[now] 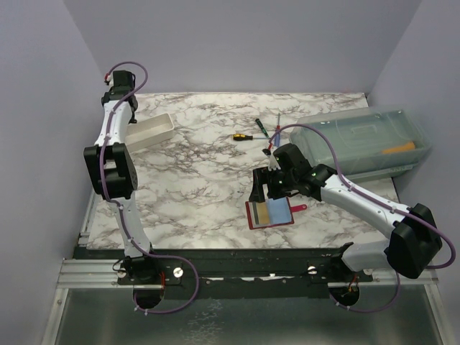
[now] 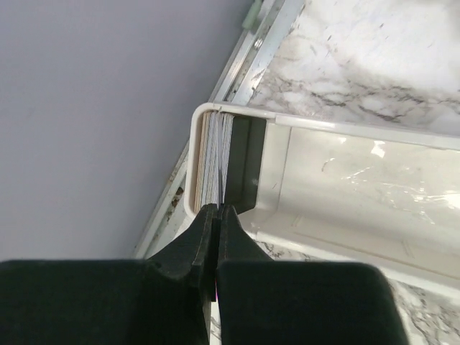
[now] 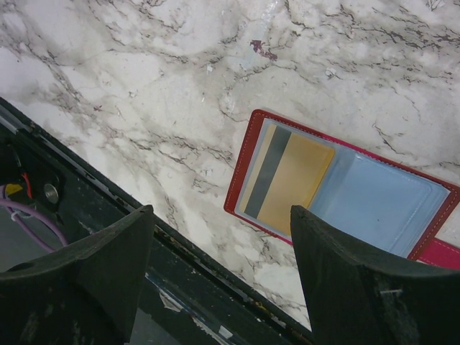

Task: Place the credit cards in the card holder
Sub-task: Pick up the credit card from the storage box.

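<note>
**Top view.** Shows the left arm stretched to the far left of the worktop [image 1: 201, 194], with the left hand [image 1: 130, 109] down at the end of the white tray [image 1: 154, 129]. Cannot tell its opening from up here. Shows the right arm reaching in toward the middle, with the right hand [image 1: 263, 188] hanging just over the card holder [image 1: 249, 214]. Finds that holder lying open and flat near the front edge of the worktop, with a tan card [image 1: 264, 212] in its left half and a blue card [image 1: 281, 210] in its right. Picks out a few screwdrivers [image 1: 241, 136] further back and a clear plastic box [image 1: 366, 136] at the far right.

**Left wrist view.** Shows the left hand [image 2: 216, 215] pressed shut, fingers flat against each other, tips at the rim of the white tray [image 2: 345, 129]. Cannot tell whether a card is nipped between them. Shows a stack of cards [image 2: 212, 154] standing on edge against the tray's end wall, right in front of the fingertips.

**Right wrist view.** Shows the right hand [image 3: 223, 215] spread wide and holding nothing, above the worktop [image 3: 144, 86]. Finds the card holder [image 3: 234, 176] open just beyond the fingertips. Shows the tan card [image 3: 295, 183], dark stripe along one side, under the clear left pocket and the blue card [image 3: 374, 205] under the right.
</note>
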Robot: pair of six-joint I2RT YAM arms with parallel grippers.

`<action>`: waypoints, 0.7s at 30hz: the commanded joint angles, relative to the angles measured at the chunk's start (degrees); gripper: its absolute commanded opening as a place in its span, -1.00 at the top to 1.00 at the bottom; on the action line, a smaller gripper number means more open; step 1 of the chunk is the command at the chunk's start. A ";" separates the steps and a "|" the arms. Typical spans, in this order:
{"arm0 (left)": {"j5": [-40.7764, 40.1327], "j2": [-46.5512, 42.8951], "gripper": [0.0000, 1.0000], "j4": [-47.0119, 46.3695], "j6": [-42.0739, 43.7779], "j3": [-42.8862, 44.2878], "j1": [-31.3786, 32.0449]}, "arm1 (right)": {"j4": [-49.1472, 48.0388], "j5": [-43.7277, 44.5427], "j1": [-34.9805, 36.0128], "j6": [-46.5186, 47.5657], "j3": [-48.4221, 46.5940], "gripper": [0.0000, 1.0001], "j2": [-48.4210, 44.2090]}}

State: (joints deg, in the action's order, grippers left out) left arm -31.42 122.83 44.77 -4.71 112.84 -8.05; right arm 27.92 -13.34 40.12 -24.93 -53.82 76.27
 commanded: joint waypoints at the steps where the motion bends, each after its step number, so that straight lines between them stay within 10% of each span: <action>1: 4.82 -8.59 1.00 -0.21 -2.27 0.50 1.84 | 0.12 1.60 -0.22 -1.68 -0.04 -0.58 -1.03; 5: 15.39 -16.41 1.00 0.44 -4.40 -2.39 5.25 | 1.51 2.98 -0.24 -2.85 -0.67 -0.58 -1.94; 10: 47.83 -30.00 1.00 -7.36 -12.33 -15.72 7.69 | 2.38 2.23 -0.30 -5.38 -1.25 -0.60 -5.17; 16: 72.37 -48.77 1.00 -40.26 -30.12 -44.66 18.89 | -1.36 -0.65 -0.35 -10.18 0.27 -0.63 -11.01; 21: 70.86 -57.41 1.00 -77.44 -53.06 -66.95 29.61 | -10.39 -2.02 -0.47 -15.62 0.83 -0.75 -16.74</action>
State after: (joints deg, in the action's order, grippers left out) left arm 32.49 69.23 2.09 -35.59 59.18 15.25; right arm 25.80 -13.45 40.01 -35.03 -53.80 63.75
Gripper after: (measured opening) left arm 0.018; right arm 0.849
